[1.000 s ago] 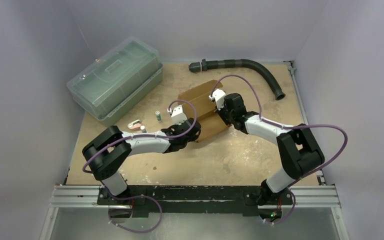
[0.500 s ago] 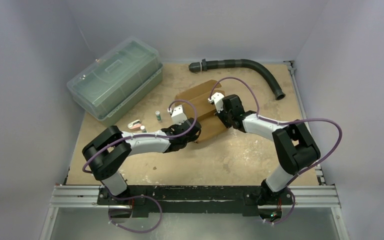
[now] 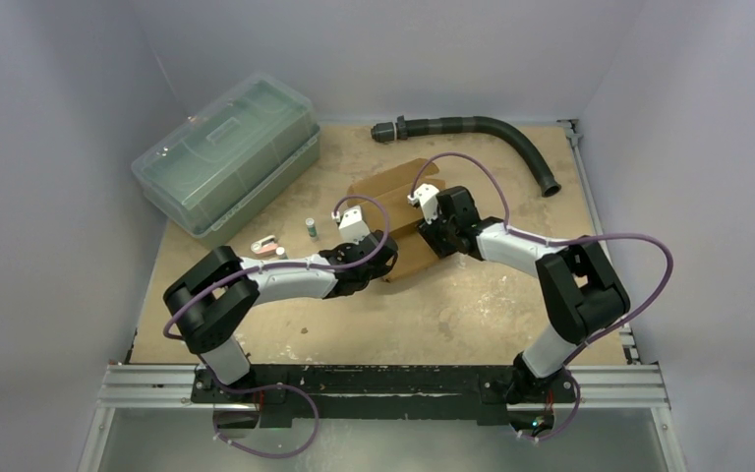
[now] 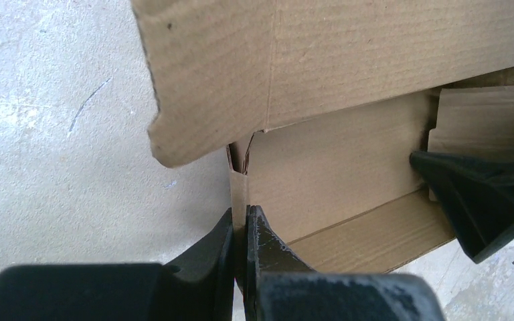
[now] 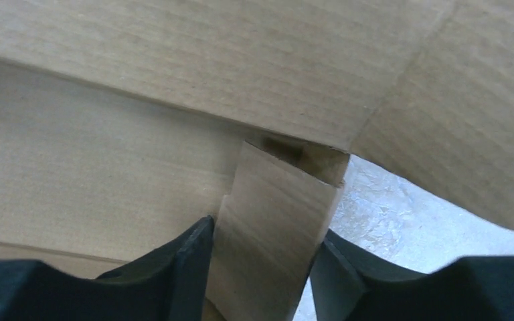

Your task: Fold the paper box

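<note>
The brown cardboard paper box (image 3: pixel 385 189) lies partly folded in the middle of the table. My left gripper (image 3: pixel 385 260) is at its near left corner. In the left wrist view that gripper (image 4: pixel 241 224) is shut on the thin upright edge of a box wall (image 4: pixel 348 53). My right gripper (image 3: pixel 431 230) is at the box's right side. In the right wrist view its jaws (image 5: pixel 261 247) stand apart with a cardboard tab (image 5: pixel 274 221) between them, under a wide panel (image 5: pixel 140 67). The right gripper's dark fingers (image 4: pixel 482 194) show at the right of the left wrist view.
A large clear greenish lidded bin (image 3: pixel 226 154) stands at the back left. A black curved hose (image 3: pixel 482 126) lies along the back right. A small bottle (image 3: pixel 310 228) and a pink and white item (image 3: pixel 266 246) sit left of the box.
My right gripper's jaws have parted from the cardboard tab. The right arm has shifted slightly toward the front and down. The left gripper keeps its grip.
</note>
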Controlling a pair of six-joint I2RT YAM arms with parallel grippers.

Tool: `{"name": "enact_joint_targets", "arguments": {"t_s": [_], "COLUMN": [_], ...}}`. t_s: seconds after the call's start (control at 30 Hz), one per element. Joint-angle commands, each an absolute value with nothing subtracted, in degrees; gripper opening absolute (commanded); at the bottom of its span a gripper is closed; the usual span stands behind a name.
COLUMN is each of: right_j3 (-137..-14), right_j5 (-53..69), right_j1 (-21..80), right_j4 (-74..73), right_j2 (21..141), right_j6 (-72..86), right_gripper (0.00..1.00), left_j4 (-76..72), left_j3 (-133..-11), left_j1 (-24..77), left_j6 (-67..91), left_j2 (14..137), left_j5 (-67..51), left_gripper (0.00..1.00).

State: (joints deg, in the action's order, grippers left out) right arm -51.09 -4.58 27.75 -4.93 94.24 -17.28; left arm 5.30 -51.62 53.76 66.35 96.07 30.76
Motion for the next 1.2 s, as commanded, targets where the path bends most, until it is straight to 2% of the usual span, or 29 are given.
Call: {"name": "enact_joint_targets", "arguments": {"t_s": [0.0, 0.13, 0.4, 0.47, 0.6, 0.63, 0.67, 0.8, 0.93, 1.07, 1.17], "right_j3": [-52.9, -52.3, -51.9, -51.9, -52.2, -52.1, -52.2, -51.3, -51.9, -52.4, -52.5], "right_j5": [0.9, 2.4, 2.9, 2.4, 1.0, 0.3, -1.2, -8.0, -5.8, -2.2, -0.9], "right_j1": [27.2, 25.7, 23.5, 23.5, 23.5, 23.5, 23.6, 25.0, 25.2, 25.1, 24.9], "right_j4": [-6.0, -6.0, -5.5, -5.5, -5.8, -5.8, -5.6, -3.6, -4.9, -6.0, -6.4], "right_j2": [91.3, 88.8, 87.2, 87.5, 89.0, 89.4, 89.8, 90.2, 91.6, 91.7, 91.4], "right_j6": [-16.8, -16.6, -15.3, -15.3, -15.8, -16.1, -16.4, -17.9, -17.6, -16.9, -16.6], "right_gripper": [0.59, 0.64, 0.6, 0.52, 0.09, 0.01, 0.0, 0.0, 0.0, 0.32, 0.44], "left_j4": [7.1, 7.4, 8.3, 8.3, 8.3, 8.3, 8.3, 8.3, 8.7, 9.2, 9.2], "left_j3": [-52.9, -53.1, -54.0, -54.0, -54.1, -54.2, -54.1, -54.6, -55.2, -55.1, -55.0], "left_j1": [54.3, 54.3, 54.3, 54.4, 54.3, 54.3, 54.3, 54.4, 54.3, 54.4, 54.4], "left_j6": [64.7, 64.3, 63.7, 63.8, 63.8, 63.8, 63.8, 63.5, 63.1, 62.8, 62.9], "left_j2": [97.7, 98.3, 98.4, 98.4, 98.3, 98.1, 98.0, 97.6, 97.6, 98.2, 98.9], "left_j5": [30.9, 31.1, 31.7, 31.7, 31.6, 31.6, 31.6, 31.2, 31.3, 31.7, 31.9], "left_gripper": [0.0, 0.0, 0.0, 0.0, 0.0, 0.0, 0.0, 0.0, 0.0, 0.0, 0.0]}}
